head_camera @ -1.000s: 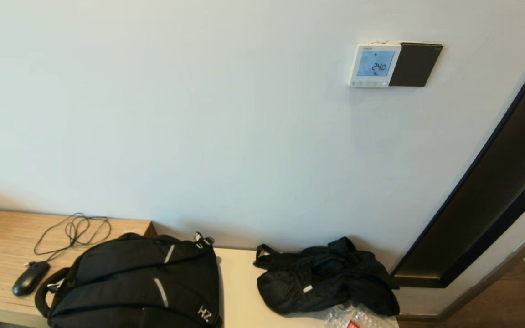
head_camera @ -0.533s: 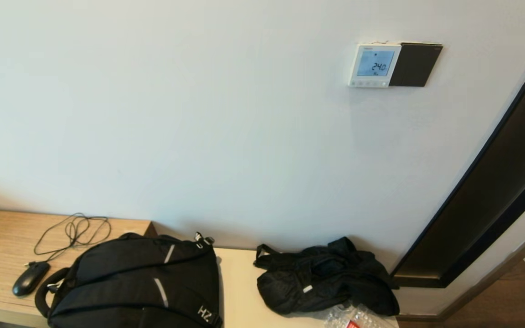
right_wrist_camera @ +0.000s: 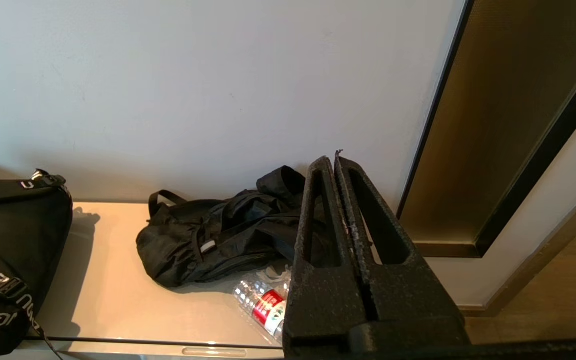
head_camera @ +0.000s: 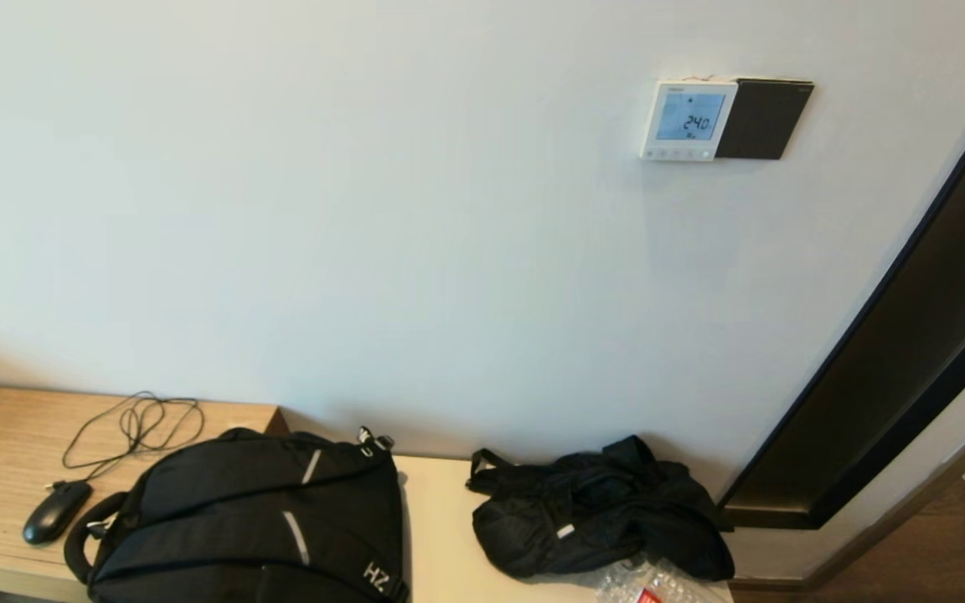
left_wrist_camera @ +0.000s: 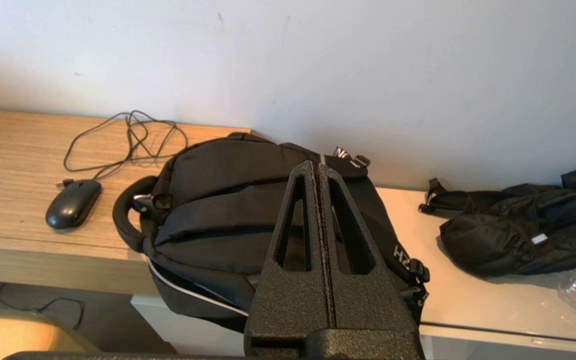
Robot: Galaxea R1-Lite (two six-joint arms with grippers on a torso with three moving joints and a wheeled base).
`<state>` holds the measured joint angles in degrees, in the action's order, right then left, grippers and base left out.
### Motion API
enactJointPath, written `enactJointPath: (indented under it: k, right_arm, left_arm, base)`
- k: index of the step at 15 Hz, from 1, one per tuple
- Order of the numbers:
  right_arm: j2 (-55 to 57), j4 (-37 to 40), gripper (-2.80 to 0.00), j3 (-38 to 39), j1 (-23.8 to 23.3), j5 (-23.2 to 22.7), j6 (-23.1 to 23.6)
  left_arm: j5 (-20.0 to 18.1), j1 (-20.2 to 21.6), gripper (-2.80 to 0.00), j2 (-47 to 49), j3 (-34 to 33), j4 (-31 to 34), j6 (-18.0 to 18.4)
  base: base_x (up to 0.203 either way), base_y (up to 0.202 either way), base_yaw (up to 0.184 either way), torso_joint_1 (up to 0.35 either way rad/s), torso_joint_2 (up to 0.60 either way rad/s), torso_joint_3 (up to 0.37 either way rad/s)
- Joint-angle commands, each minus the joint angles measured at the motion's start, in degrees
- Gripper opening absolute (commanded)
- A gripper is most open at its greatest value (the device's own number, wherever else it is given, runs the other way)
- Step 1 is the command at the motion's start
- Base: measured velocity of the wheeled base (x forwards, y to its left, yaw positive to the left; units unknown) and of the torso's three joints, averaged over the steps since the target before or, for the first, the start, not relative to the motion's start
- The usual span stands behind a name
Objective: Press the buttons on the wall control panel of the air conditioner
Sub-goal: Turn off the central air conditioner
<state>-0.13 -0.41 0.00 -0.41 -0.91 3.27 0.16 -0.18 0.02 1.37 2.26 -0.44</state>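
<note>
Both grippers low and closed, wall control panel untouched.

Left gripper [left_wrist_camera: 317, 172], fingers pressed together, hangs above the backpack [head_camera: 256, 519] at the worktop's front edge; right gripper [right_wrist_camera: 334, 162], likewise pressed together, hangs near the worktop's right end; the wall control panel [head_camera: 688, 120], with the buttons [head_camera: 677, 154] along its bottom, sits high on the wall.

Two wall panels [head_camera: 688, 120], two black bags [head_camera: 248, 519], one mouse [head_camera: 56, 511], one plastic bottle [right_wrist_camera: 263, 304]

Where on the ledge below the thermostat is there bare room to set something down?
Bare cream top lies between the backpack and the black jacket; bare wood lies behind the mouse, left of its cable. It is crowded by the plastic bottle against the jacket. Both grippers are shut, low.
</note>
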Motion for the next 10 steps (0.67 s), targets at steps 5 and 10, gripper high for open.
enactJointPath:
  k: [5, 10]
  right_arm:
    - [-0.04, -0.02, -2.8, 0.0, 0.06, 0.29, -1.56]
    - [-0.04, -0.02, -2.8, 0.0, 0.06, 0.29, -2.3]
  left_arm:
    - [0.02, 0.01, -2.8, -0.02, -0.04, 0.03, -0.09]
    - [0.02, 0.01, -2.8, -0.02, 0.04, 0.03, 0.0]
  base:
    - [0.0, 0.0, 0.0, 0.0, 0.0, 0.0]
    - [0.0, 0.0, 0.0, 0.0, 0.0, 0.0]
